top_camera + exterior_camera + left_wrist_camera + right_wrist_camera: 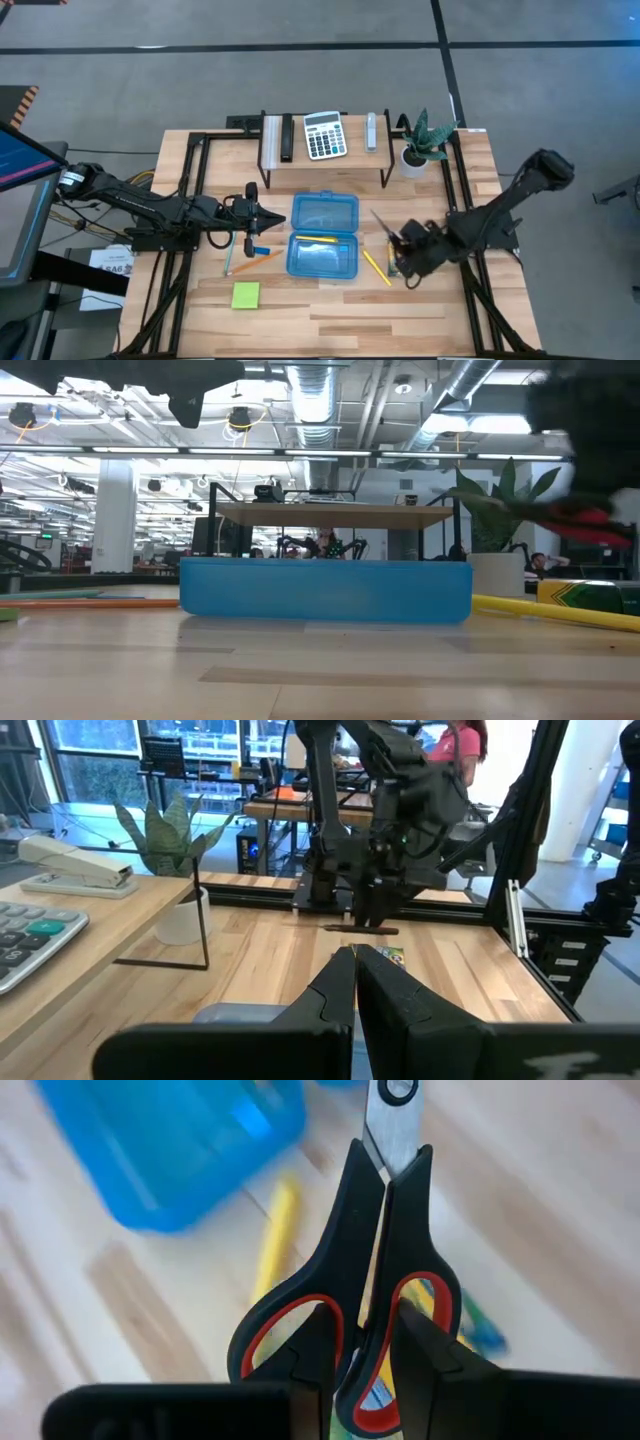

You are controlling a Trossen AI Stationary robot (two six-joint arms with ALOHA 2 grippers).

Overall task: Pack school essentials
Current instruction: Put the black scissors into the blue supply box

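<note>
Packing barely begun: one yellow pencil lies in the open blue case.
Right gripper clamps the scissors; left gripper, fingers together, hovers over loose pencils; sticky pad remains out.

I see two matte black arms of jointed tubular segments; the left arm trails yellow cables at its base, the right arm ends in a bulky rounded shoulder.

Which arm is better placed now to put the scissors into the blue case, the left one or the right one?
Probably the right. The right gripper is shut on the scissors, beside the open blue case. The left gripper, fingers together and holding nothing, waits on the case's other side.
</note>
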